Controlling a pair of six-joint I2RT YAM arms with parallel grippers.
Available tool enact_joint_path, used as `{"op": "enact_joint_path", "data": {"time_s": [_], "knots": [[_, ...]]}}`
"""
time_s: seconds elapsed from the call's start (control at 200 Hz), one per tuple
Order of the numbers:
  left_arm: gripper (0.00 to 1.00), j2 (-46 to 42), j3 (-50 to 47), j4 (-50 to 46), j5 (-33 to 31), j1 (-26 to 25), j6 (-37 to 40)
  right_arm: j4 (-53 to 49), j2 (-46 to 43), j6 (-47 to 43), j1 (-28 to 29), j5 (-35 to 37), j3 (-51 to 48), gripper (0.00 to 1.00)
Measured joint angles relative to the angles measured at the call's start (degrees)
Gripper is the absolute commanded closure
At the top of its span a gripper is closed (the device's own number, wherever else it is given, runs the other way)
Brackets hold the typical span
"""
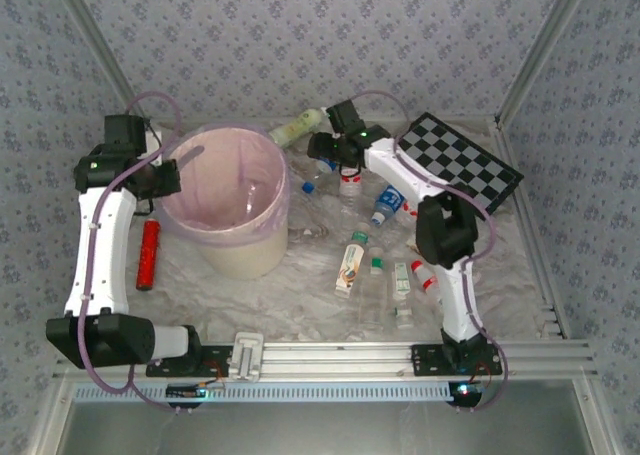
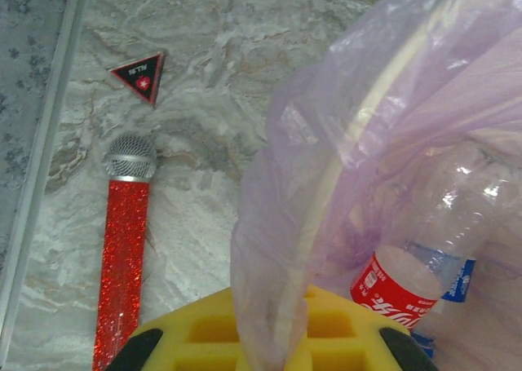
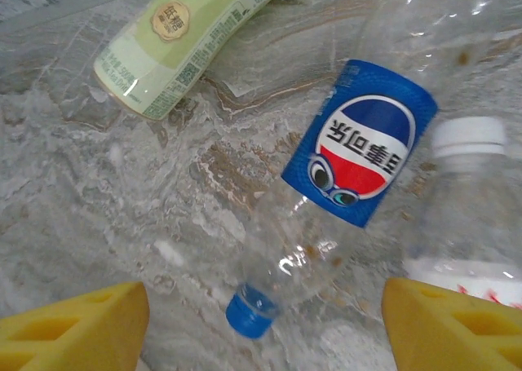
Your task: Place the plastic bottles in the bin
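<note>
The bin (image 1: pixel 245 257) is a cream bucket lined with a pink bag, standing at the left. My left gripper (image 1: pixel 165 180) is at its left rim, and in the left wrist view this gripper (image 2: pixel 265 338) is shut on the bag and rim (image 2: pixel 359 134). A red-labelled bottle (image 2: pixel 408 285) lies inside the bin. My right gripper (image 3: pixel 265 326) is open, its yellow pads (image 3: pixel 81 326) standing wide either side of a clear blue-labelled bottle (image 3: pixel 359 159) with a blue cap, without touching it. That right gripper (image 1: pixel 335 160) hovers to the right of the bin. Several more bottles (image 1: pixel 350 265) lie on the table.
A green-labelled bottle (image 3: pixel 175 37) and a white-capped bottle (image 3: pixel 469 216) lie close to the blue-labelled one. A red glitter microphone (image 1: pixel 148 255) lies left of the bin, with a small black triangle (image 2: pixel 143 76) beyond it. A chequered board (image 1: pixel 460 160) sits at the back right.
</note>
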Motion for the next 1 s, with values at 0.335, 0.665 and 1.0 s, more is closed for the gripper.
{"op": "enact_joint_path", "data": {"time_s": [0.335, 0.665, 1.0], "knots": [[1.00, 0.1, 0.0, 0.4, 1.4, 0.0, 1.4, -10.3, 14.8, 4.5, 1.6, 8.9, 15.6, 0.17], [1.00, 0.1, -0.2, 0.7, 2.6, 0.0, 2.4, -12.1, 20.8, 8.0, 1.5, 10.6, 20.7, 0.27], [1.00, 0.1, -0.5, 1.6, 3.5, -4.3, 2.7, -14.7, 17.1, 4.5, 1.3, 12.0, 18.3, 0.49]]}}
